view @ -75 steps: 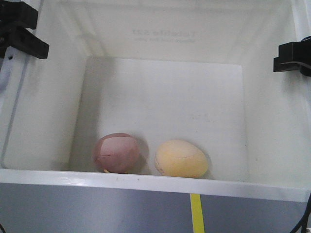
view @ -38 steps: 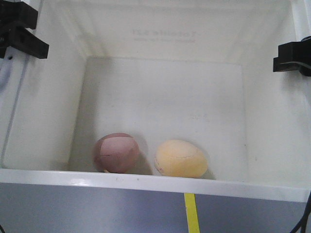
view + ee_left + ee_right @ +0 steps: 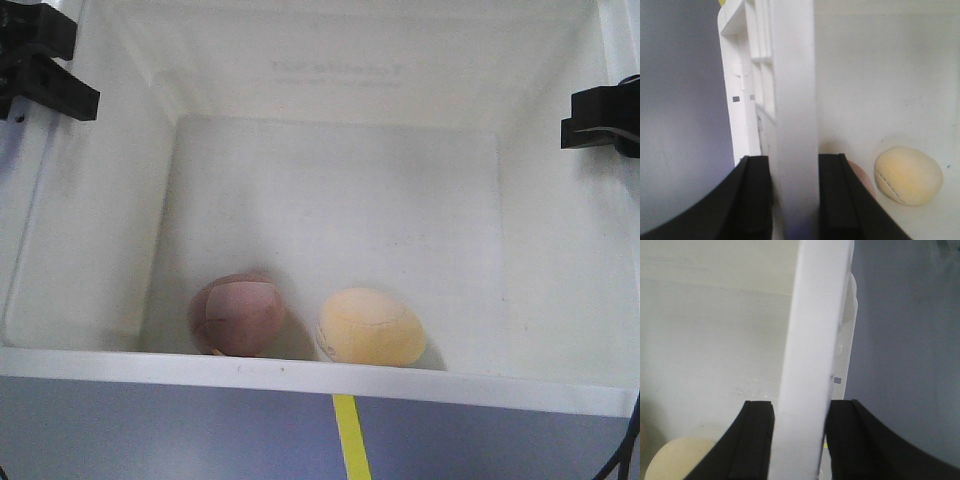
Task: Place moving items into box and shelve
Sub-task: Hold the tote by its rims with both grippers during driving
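Your left claw [image 3: 794, 200] was clamped on the left wall of the box [image 3: 300, 376], and your right claw [image 3: 800, 440] gripped its right wall. Inside, the pinkish-brown toy [image 3: 238, 315] and the pale yellow toy [image 3: 372, 326] lay side by side near the front wall, slightly apart.

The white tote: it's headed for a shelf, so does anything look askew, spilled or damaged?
Nothing stands out. The pinkish-brown egg toy and pale yellow egg toy lie apart inside the white tote; left gripper and right gripper each clamp a side wall.
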`<state>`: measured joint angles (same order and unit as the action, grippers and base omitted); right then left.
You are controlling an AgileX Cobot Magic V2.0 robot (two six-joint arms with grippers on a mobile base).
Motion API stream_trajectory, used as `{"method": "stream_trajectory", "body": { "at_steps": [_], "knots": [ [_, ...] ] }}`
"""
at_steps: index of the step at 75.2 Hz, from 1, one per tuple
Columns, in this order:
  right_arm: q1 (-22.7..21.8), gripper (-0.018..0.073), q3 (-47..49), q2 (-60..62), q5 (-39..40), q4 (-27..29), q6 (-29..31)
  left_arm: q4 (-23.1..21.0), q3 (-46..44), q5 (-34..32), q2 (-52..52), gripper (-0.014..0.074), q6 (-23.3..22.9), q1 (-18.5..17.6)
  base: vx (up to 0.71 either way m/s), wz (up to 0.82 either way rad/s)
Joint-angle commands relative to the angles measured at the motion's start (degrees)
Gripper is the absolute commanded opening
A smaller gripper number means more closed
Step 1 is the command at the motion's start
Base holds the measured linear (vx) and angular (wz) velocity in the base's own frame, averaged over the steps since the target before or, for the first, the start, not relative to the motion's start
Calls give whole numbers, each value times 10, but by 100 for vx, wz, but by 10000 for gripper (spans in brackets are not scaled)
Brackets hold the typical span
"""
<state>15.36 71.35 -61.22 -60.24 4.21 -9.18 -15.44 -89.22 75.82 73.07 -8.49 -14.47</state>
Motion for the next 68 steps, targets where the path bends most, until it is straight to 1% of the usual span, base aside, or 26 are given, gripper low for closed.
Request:
{"method": "stream_trajectory", "body": {
  "at_steps": [1, 24, 68],
  "knots": [
    [1, -6, 22, 15, 74, 19, 11, -61, -26, -42, -20, -3, -7, 0, 50, -36],
    [1, -6, 22, 15, 74, 19, 11, -61, -26, -42, -20, -3, -7, 0, 49, -45],
    [1, -6, 22, 15, 74, 20, 11, -61, -26, -42, -20, -3, -7, 0, 46, -58]
  ]
}}
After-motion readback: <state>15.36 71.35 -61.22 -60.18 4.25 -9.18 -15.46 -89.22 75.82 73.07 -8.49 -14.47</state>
